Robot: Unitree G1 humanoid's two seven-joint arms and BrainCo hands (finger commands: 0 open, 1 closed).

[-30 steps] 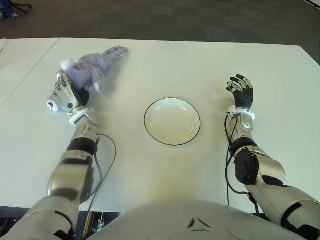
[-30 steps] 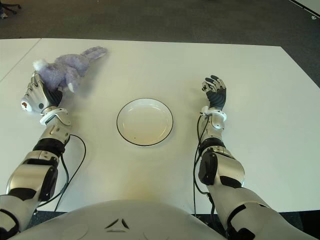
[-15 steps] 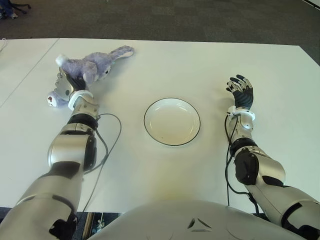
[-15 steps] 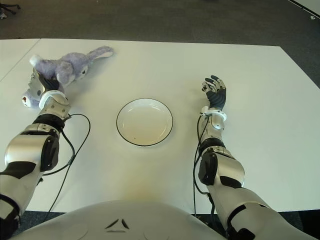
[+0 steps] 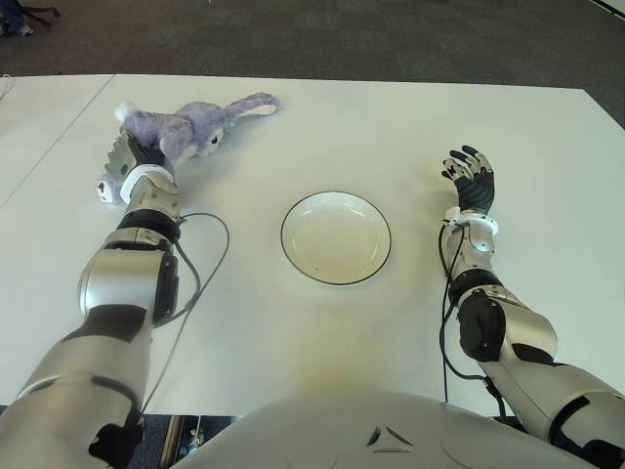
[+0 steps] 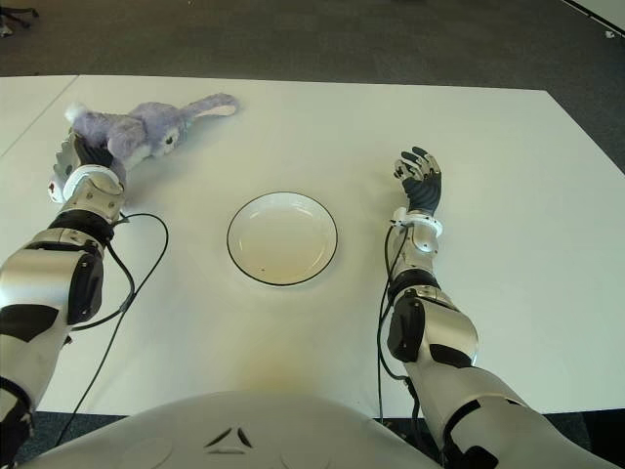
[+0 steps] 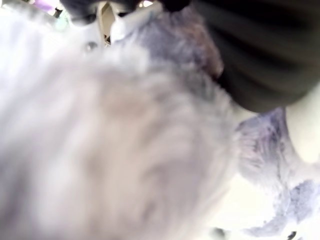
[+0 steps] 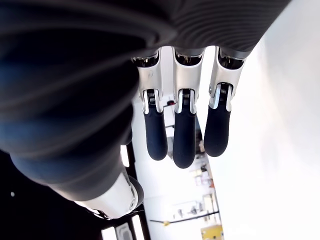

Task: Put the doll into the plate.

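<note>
Plate (image 5: 336,237): white, dark-rimmed, nothing in it, on the white table (image 5: 293,332).

Doll (image 5: 190,125): purple plush rabbit, lying on the table well left of the plate and farther from the robot, one long ear stretched toward the plate's side.

Left hand (image 5: 125,161): at the doll's near-left end, pressed against the plush, fingers closed into it; its wrist view is filled with purple fur at close range.

Right hand (image 5: 471,179): right of the plate, fingers extended and loosely spread, holding nothing.
</note>
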